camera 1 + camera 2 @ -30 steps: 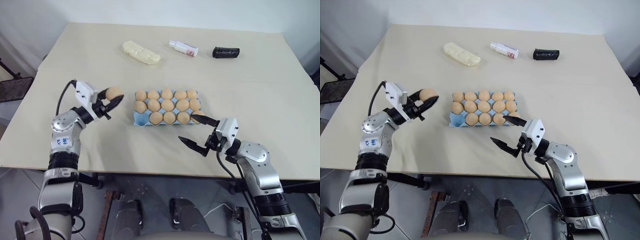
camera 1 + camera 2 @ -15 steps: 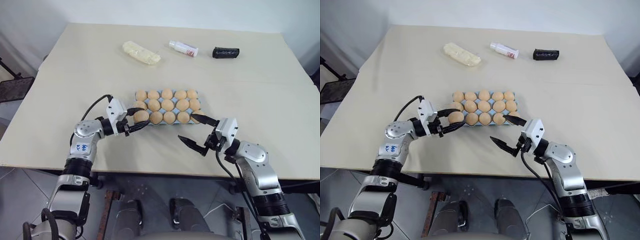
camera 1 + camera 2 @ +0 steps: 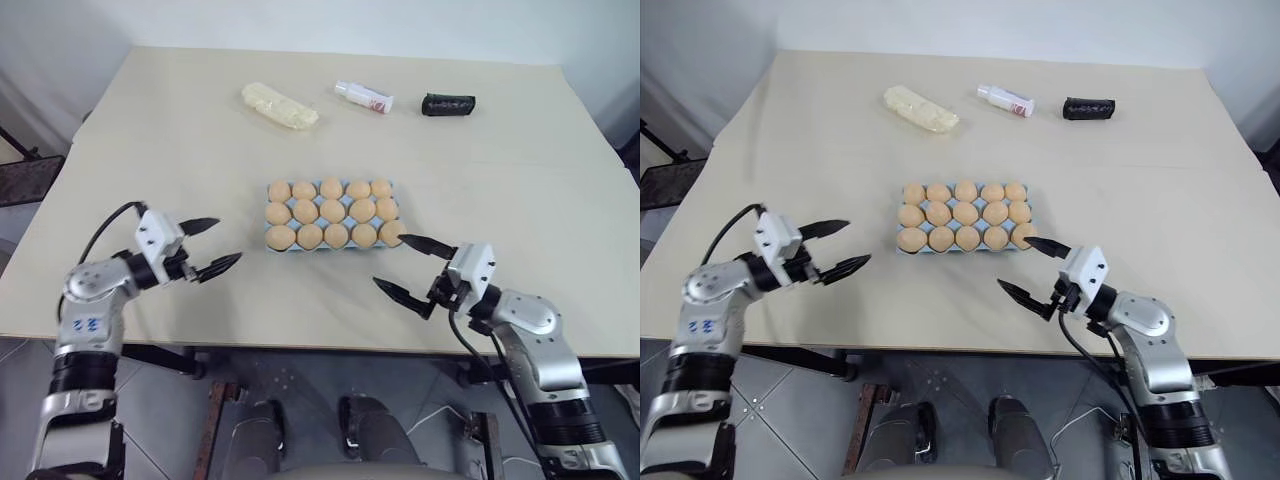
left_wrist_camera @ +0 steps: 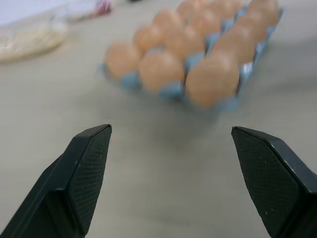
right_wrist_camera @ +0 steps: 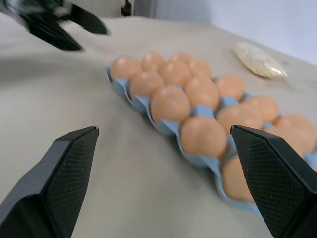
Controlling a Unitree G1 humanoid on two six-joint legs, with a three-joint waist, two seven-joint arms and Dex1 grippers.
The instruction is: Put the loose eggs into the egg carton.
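Beige bench (image 3: 480, 190) carries the egg carton (image 3: 333, 214) at centre, every visible cup filled with eggs (image 3: 310, 236); none lies loose. Left hand (image 3: 213, 247) and right hand (image 3: 408, 267) stand wide, empty. Task appears complete.

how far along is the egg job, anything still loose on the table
Done, by the look of it: the egg carton shows all fifteen cups filled with eggs, and I see no egg lying loose on the table. In hand: nothing; the left claw and the right claw both stand open and empty on either side of the carton. Left: apparently nothing.
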